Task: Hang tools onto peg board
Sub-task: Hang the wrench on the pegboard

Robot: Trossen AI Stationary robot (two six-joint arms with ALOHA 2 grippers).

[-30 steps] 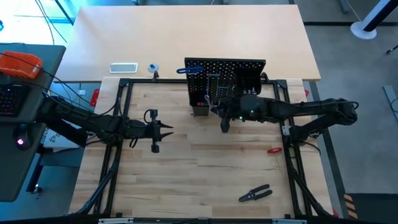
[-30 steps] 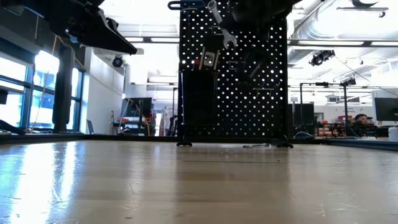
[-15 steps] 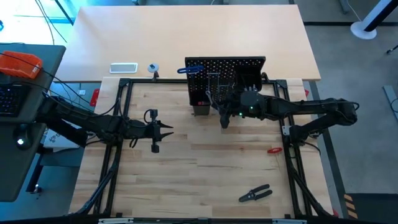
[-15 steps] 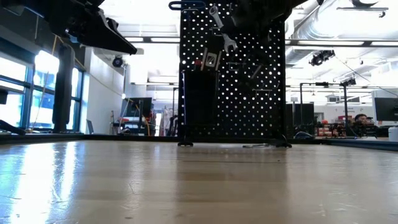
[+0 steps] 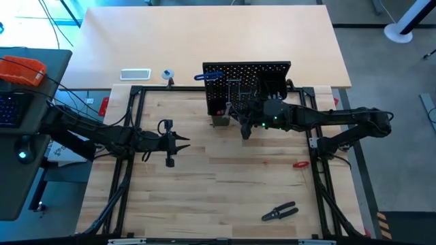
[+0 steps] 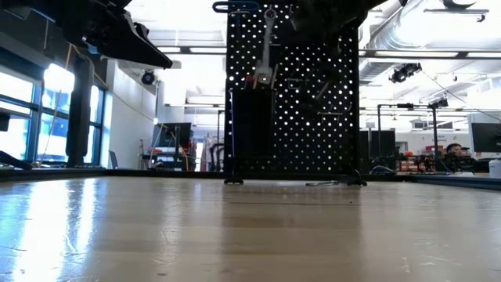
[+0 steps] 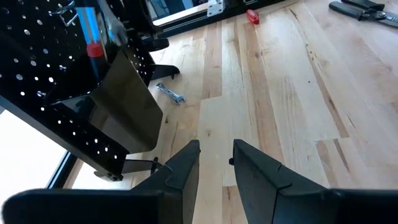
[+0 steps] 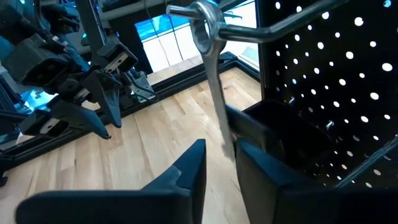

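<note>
The right gripper (image 5: 246, 131) sits at the front of the peg board (image 5: 246, 73), and its fingers (image 8: 186, 169) stand parted with nothing between them. The wrench (image 8: 211, 68) it was carrying now hangs by its ring on a hook (image 8: 261, 30), long axis straight down, just ahead of the fingertips and above them in the right wrist view. Whether a fingertip touches the shaft I cannot tell. In the low view the wrench (image 6: 267, 43) hangs plumb against the board; half a second ago it was tilted and gripped, so the release has just happened. Judging by this, the next move is to back away from the board without brushing the shaft.

The left gripper (image 5: 185, 142) waits over the table's left side, well apart from the board, jaws a little apart and empty. Pliers (image 5: 279, 212) and a small red tool (image 5: 300, 164) lie on the right side, nearer the right arm. A second wrench (image 7: 170, 93) lies near the board's foot
</note>
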